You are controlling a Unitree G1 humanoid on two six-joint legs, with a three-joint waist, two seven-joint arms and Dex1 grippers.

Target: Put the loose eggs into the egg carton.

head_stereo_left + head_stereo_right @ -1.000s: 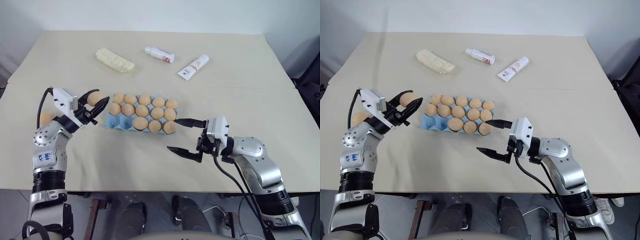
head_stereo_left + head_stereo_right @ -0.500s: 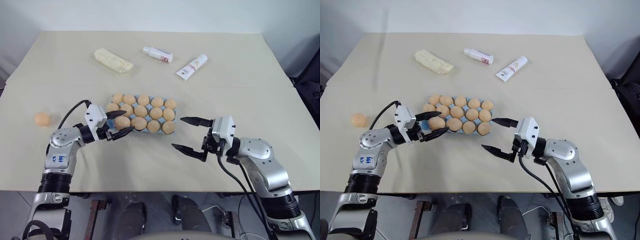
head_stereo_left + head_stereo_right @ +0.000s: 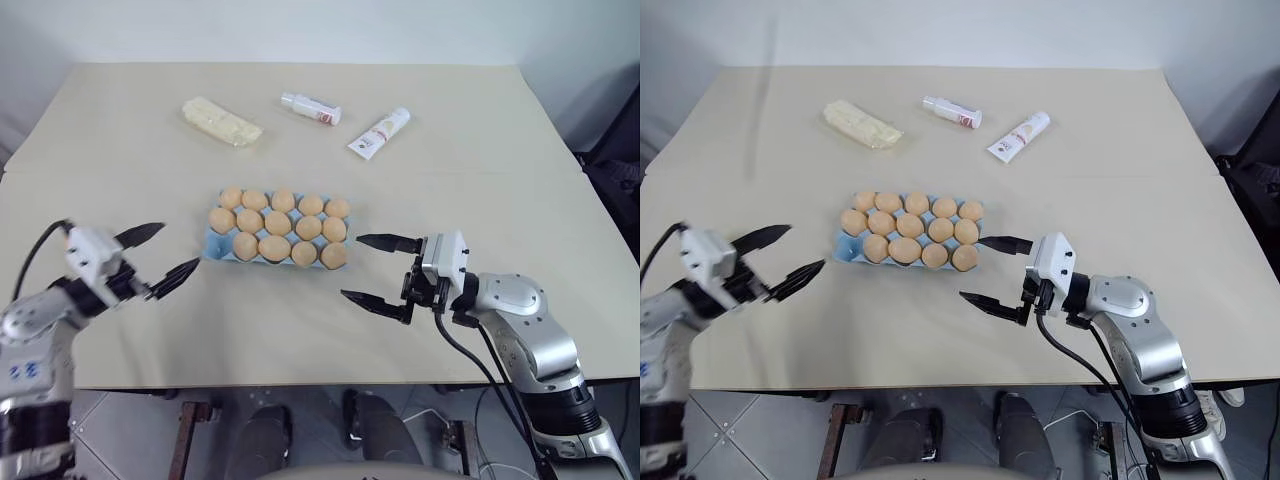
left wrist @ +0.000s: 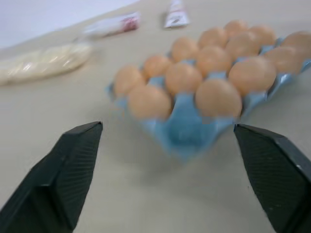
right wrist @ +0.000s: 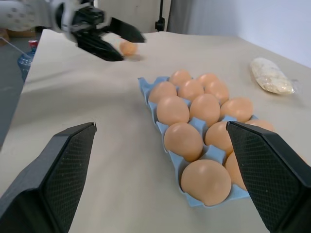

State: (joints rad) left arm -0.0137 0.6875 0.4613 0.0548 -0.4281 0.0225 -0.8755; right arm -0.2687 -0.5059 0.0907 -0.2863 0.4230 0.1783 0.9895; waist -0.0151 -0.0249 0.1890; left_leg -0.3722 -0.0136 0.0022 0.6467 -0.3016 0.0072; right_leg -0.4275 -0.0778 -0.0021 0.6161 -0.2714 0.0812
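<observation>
**Both tools empty beside a nearly full carton**

The light blue egg carton [image 3: 216, 243] sits mid-table on the beige table [image 3: 480, 140], its cups filled with tan-orange eggs [image 3: 275, 247] in three rows; the cup at the near corner on the robot's left shows bare blue; one loose egg [image 5: 128, 47] lies on the table beyond the left tool in the right wrist view, apart from the carton; the left tool [image 3: 160, 255] hangs off the carton's left end, near but not touching it, its black fingers spread wide with nothing between them; the right tool [image 3: 372, 270] hovers just off the carton's right near corner, fingers likewise wide and empty, pointing toward the carton; at the far side lie a pale yellow lumpy packet [image 3: 222, 121] and two white tubes [image 3: 310, 107] [image 3: 379, 133], well apart from the carton.
</observation>
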